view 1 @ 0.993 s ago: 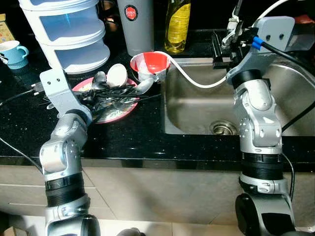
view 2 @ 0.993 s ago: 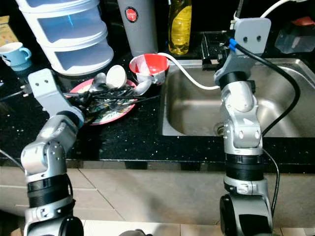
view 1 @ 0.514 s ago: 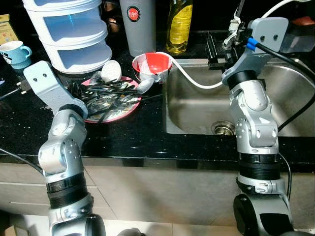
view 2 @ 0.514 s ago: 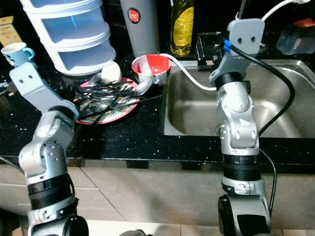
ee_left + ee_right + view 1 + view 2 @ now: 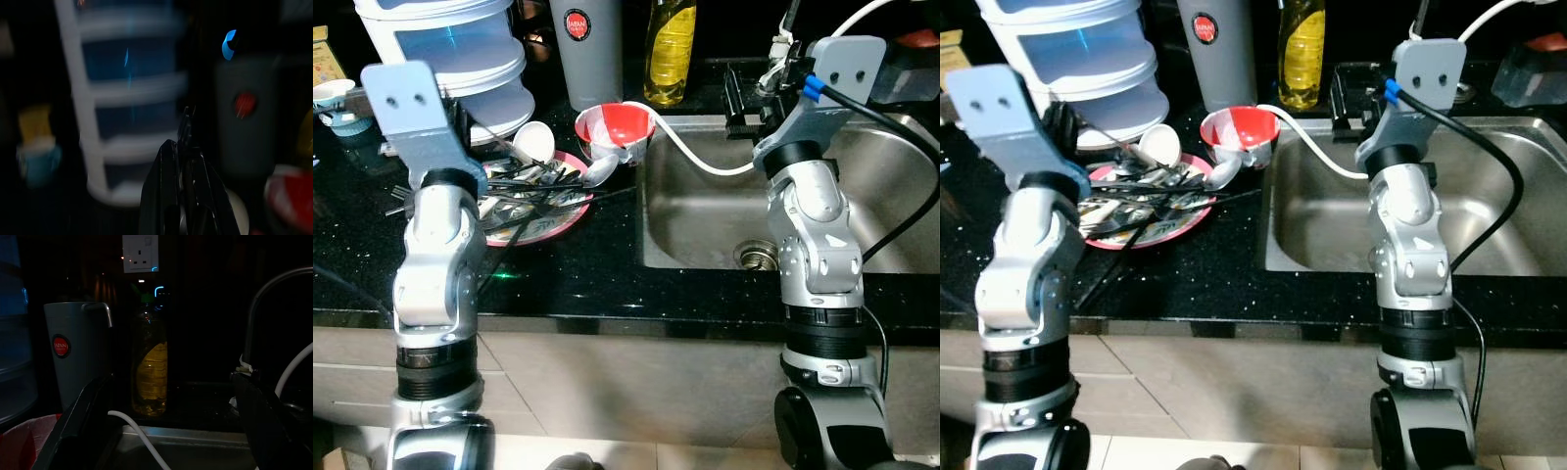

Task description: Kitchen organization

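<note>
Plate [image 5: 543, 223] w/ cutlery [image 5: 533, 186] on counter [image 5: 578, 274] just below left gripper [image 5: 183, 161], bowl [image 5: 612, 127] beside it, drawer tower [image 5: 460, 59] ahead; jug [image 5: 78, 347], bottle [image 5: 150, 377] ahead of right gripper [image 5: 166, 431], sink [image 5: 705, 215] below.

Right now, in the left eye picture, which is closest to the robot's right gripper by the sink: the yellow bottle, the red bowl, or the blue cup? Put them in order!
From the right gripper, at the sink's back edge:
1. Yellow bottle, on the counter just to its left.
2. Red bowl, farther left, beside the sink.
3. Blue cup, at the counter's far left edge.
</note>
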### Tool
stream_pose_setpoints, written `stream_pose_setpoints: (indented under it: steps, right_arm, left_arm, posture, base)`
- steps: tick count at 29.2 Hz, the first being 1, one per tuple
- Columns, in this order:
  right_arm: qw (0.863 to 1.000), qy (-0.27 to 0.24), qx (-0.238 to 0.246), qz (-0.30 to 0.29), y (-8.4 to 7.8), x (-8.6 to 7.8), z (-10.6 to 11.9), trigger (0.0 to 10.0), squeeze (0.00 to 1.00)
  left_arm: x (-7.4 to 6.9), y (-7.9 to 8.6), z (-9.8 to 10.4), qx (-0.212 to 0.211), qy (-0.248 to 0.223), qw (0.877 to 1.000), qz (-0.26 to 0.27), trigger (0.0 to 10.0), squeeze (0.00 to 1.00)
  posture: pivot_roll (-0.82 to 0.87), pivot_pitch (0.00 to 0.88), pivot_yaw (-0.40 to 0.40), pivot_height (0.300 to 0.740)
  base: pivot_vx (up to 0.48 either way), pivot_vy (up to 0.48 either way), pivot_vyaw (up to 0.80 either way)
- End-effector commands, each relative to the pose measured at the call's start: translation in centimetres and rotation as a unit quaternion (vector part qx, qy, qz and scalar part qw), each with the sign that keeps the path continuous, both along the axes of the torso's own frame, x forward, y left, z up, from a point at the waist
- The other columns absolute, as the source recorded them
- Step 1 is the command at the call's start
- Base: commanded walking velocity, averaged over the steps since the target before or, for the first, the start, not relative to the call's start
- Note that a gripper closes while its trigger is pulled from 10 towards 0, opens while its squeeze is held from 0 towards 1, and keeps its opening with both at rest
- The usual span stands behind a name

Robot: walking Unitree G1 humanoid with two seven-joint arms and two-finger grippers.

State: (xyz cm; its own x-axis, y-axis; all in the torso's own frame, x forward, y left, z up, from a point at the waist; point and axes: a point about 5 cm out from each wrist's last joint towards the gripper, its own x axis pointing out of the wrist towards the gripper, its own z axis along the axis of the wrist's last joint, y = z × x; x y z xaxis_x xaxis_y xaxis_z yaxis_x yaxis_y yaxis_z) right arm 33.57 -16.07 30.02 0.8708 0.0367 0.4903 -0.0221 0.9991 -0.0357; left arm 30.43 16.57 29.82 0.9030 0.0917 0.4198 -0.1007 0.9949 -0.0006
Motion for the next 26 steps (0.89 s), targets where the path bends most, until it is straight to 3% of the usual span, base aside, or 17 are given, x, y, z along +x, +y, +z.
stream_pose_setpoints:
  steps: [1,5,7,8,9,10,12,13,15,16,18,20,22,24,25,26]
  right_arm:
    - [1.0,0.001,0.006,0.003,0.2,-0.1,-0.1,10.0,0.0]
    - [1.0,0.001,0.006,0.002,0.2,-0.1,-0.1,10.0,0.0]
    - [1.0,-0.001,0.004,-0.003,0.0,0.0,-0.1,10.0,0.0]
    - [1.0,-0.001,0.002,-0.007,-0.1,0.0,-0.1,10.0,0.0]
    - [1.0,-0.002,-0.001,-0.013,-0.2,0.0,-0.1,10.0,0.0]
    - [1.0,-0.002,-0.001,-0.013,-0.2,0.0,-0.1,10.0,0.0]
    - [1.0,-0.001,-0.004,-0.025,-0.6,-0.1,-0.1,10.0,0.0]
    - [1.0,-0.001,-0.004,-0.025,-0.6,-0.1,-0.1,10.0,0.0]
    - [0.999,-0.001,-0.005,-0.037,-1.0,-0.1,-0.1,10.0,0.0]
    - [0.999,-0.001,-0.005,-0.037,-1.0,-0.1,-0.1,10.0,0.0]
    - [0.999,0.0,-0.004,-0.044,-1.2,-0.2,-0.2,10.0,0.0]
    - [0.999,0.001,-0.003,-0.046,-1.2,-0.2,-0.3,10.0,0.0]
    - [0.999,0.0,-0.004,-0.05,-1.3,-0.2,-0.3,10.0,0.0]
    - [0.999,-0.001,-0.005,-0.051,-1.3,-0.2,-0.2,10.0,0.0]
    - [0.999,-0.001,-0.006,-0.052,-1.2,-0.1,-0.2,10.0,0.0]
    - [0.999,-0.001,-0.007,-0.053,-1.2,0.0,-0.2,10.0,0.0]
  left_arm:
    - [-0.8,-0.8,2.0,0.023,-0.05,0.998,-0.022,10.0,0.0]
    - [-0.8,-2.7,2.8,-0.026,-0.05,0.992,-0.109,10.0,0.0]
    - [-0.7,-4.6,2.6,-0.066,-0.023,0.977,-0.2,10.0,0.0]
    - [-0.6,-5.5,2.1,-0.058,0.002,0.969,-0.239,10.0,0.0]
    - [-0.6,-6.5,1.4,-0.022,0.023,0.963,-0.266,10.0,0.0]
    - [-0.6,-6.5,1.4,-0.022,0.023,0.963,-0.266,10.0,0.0]
    - [-0.5,-8.0,-0.7,0.044,0.078,0.949,-0.303,10.0,0.0]
    - [-0.5,-8.0,-0.7,0.044,0.078,0.949,-0.303,10.0,0.0]
    - [-0.5,-9.0,-3.1,0.074,0.138,0.929,-0.335,10.0,0.0]
    - [-0.5,-9.0,-3.1,0.074,0.138,0.929,-0.335,10.0,0.0]
    - [-0.1,-9.1,-5.2,0.109,0.184,0.922,-0.323,10.0,0.0]
    - [0.0,-9.1,-6.8,0.117,0.216,0.913,-0.324,10.0,0.0]
    - [-0.3,-9.3,-7.9,0.091,0.239,0.9,-0.353,10.0,0.0]
    - [-0.4,-9.4,-8.2,0.083,0.243,0.896,-0.361,10.0,0.0]
    - [-0.5,-9.5,-8.7,0.076,0.251,0.891,-0.37,10.0,0.4]
    - [-0.5,-9.6,-9.1,0.072,0.254,0.889,-0.375,10.0,0.99]
  posture:
    - [0.14,0.0,0.084,0.74]
    - [0.13,0.0,0.085,0.74]
    - [0.13,0.0,0.09,0.74]
    - [0.12,0.0,0.092,0.74]
    - [0.12,0.0,0.094,0.74]
    - [0.12,0.0,0.094,0.74]
    - [0.11,0.0,0.099,0.74]
    - [0.11,0.0,0.099,0.74]
    - [0.1,0.0,0.107,0.74]
    - [0.1,0.0,0.107,0.74]
    - [0.11,0.0,0.108,0.74]
    - [0.11,0.0,0.108,0.74]
    - [0.11,0.0,0.108,0.74]
    - [0.11,0.0,0.108,0.74]
    - [0.11,0.0,0.104,0.74]
    - [0.11,0.0,0.104,0.74]
  base:
    - [0.0,0.0,0.0]
    - [0.0,0.0,0.0]
    - [0.0,0.0,0.0]
    - [0.0,0.0,0.0]
    - [0.0,0.0,0.0]
    - [0.0,0.0,0.0]
    - [0.0,0.0,0.0]
    - [0.0,0.0,0.0]
    - [0.0,0.0,0.0]
    - [0.0,0.0,0.0]
    - [0.0,0.0,0.0]
    - [0.0,0.0,0.0]
    - [0.0,0.0,0.0]
    - [0.0,0.0,0.0]
    - [0.0,0.0,0.0]
    - [0.0,0.0,0.0]
